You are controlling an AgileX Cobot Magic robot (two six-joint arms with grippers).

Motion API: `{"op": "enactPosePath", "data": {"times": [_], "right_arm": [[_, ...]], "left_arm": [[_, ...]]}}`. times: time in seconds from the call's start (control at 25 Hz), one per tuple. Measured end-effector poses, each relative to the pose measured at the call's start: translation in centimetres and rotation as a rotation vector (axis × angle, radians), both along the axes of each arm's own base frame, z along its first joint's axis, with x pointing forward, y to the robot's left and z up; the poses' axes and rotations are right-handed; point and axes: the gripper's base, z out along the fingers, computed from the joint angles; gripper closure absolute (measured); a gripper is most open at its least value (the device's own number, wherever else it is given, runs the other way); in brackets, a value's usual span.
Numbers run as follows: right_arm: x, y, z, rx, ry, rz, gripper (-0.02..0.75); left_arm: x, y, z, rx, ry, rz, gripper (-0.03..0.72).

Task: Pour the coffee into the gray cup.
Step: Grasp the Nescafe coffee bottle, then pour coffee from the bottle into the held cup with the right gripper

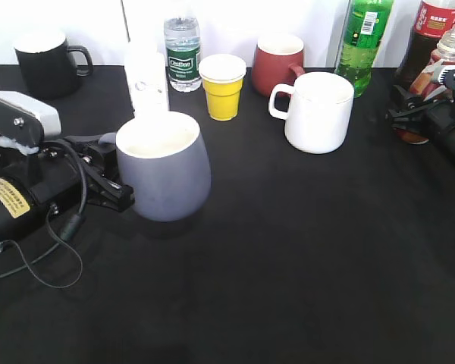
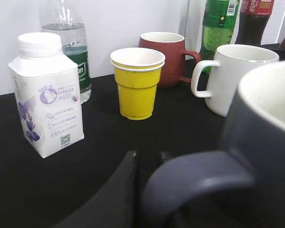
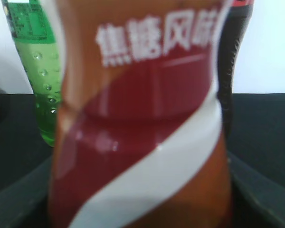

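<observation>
My left gripper (image 1: 114,178) is closed on the handle of the gray cup (image 1: 164,167), which stands upright and looks empty. My right gripper (image 1: 409,114) clamps the coffee bottle (image 3: 137,123) at the bench's (image 1: 288,258) far right. Pouring is not yet begun. Open bench lies ahead; the white mug (image 1: 317,111) stands between.

Paper cup (image 1: 223,87) left of mug (image 1: 165,165); carton (image 1: 146,79) left of paper cup.
</observation>
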Motion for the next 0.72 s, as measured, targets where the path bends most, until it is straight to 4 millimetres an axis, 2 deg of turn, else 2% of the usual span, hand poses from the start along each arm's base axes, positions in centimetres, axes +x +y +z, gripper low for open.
{"op": "enactPosePath", "data": {"times": [0.32,0.44,0.6,0.72], "right_arm": [[0.0,0.0,0.1,-0.001,-0.016,0.001,0.206],[-0.8,0.0,0.6,-0.008,-0.004,0.002,0.206],[-2.8,0.0,2.6,-0.026,-0.017,0.004,0.206],[-4.7,0.4,5.7,-0.058,-0.079,0.042,0.207]], "left_arm": [[0.0,0.0,0.0,0.0,0.0,0.0,0.61],[0.0,0.0,0.0,0.0,0.0,0.0,0.61],[0.0,0.0,0.0,-0.001,-0.001,0.0,0.61],[0.0,0.0,0.1,-0.009,-0.012,-0.001,0.61]]}}
